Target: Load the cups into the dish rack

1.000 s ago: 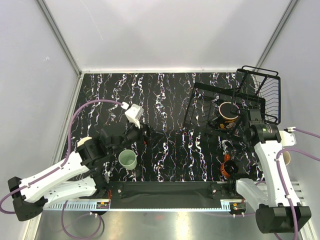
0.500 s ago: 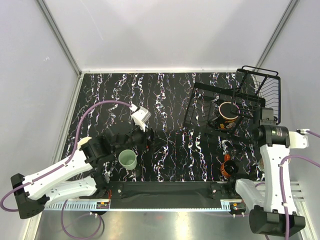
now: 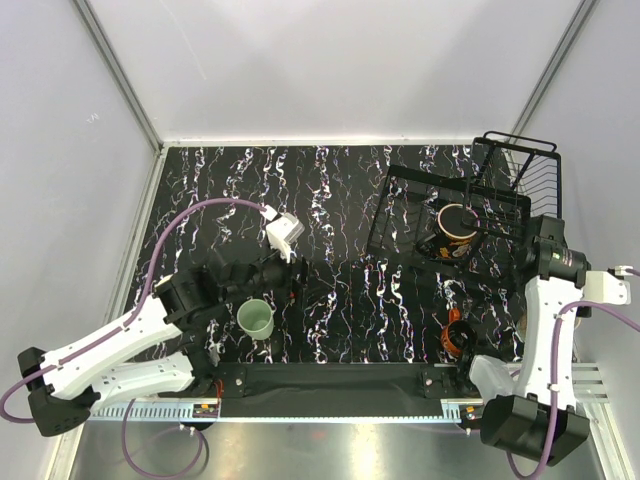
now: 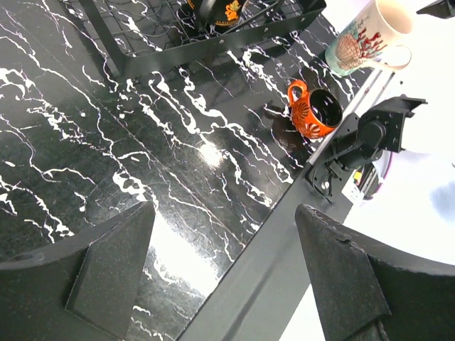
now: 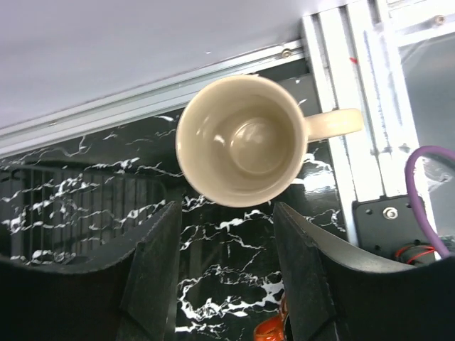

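The black patterned mug (image 3: 455, 228) sits inside the basket of the dish rack (image 3: 388, 200), at the far right of the black marbled table (image 3: 330, 190); the other three cups are outside the rack. The mint-green cup (image 3: 255, 318) stands upright near the table's front edge, just beside the left arm; the red mug (image 4: 316, 110) stands upright near the front edge on the right side. The cream mug (image 5: 242, 140) stands upright at the table's right edge, close against the metal rail (image 5: 341, 106), with its handle reaching over the rail. The right gripper (image 5: 227, 213) hangs over it with jaws wide and nothing between them, the mug lying just beyond its fingertips; the left gripper (image 4: 224, 213) is likewise spread wide and empty above bare tabletop.
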`<action>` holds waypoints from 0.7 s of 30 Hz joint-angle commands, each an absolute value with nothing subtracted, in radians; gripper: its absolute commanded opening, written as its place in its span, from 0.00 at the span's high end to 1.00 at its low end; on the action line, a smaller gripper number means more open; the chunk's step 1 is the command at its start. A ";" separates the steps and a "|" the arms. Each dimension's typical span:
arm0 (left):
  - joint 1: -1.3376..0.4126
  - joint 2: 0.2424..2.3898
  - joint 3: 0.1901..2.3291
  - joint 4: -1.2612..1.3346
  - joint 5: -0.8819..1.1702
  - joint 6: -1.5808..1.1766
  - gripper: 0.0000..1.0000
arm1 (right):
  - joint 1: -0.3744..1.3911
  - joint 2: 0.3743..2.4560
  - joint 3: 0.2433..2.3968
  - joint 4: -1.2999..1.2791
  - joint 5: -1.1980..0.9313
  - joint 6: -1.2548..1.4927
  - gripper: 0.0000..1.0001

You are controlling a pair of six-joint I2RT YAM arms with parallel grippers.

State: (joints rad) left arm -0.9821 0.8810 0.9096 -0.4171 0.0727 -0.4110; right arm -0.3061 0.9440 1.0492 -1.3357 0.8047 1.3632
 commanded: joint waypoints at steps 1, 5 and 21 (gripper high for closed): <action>-0.979 0.868 0.960 -0.433 0.100 -0.382 0.14 | -0.340 0.937 1.061 -1.500 0.824 1.312 0.38; -0.977 0.868 0.950 -0.433 0.106 -0.385 0.14 | -0.416 0.925 1.042 -1.424 0.786 1.220 0.31; -0.979 0.864 0.919 -0.394 0.126 -0.391 0.13 | -0.615 0.864 0.976 -1.112 0.629 0.899 0.38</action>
State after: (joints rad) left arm -0.9821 0.8742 0.9184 -0.4469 0.0990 -0.4000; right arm -0.6098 0.9051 0.9802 -1.1976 0.6418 0.9806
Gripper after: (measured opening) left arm 0.864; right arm 0.622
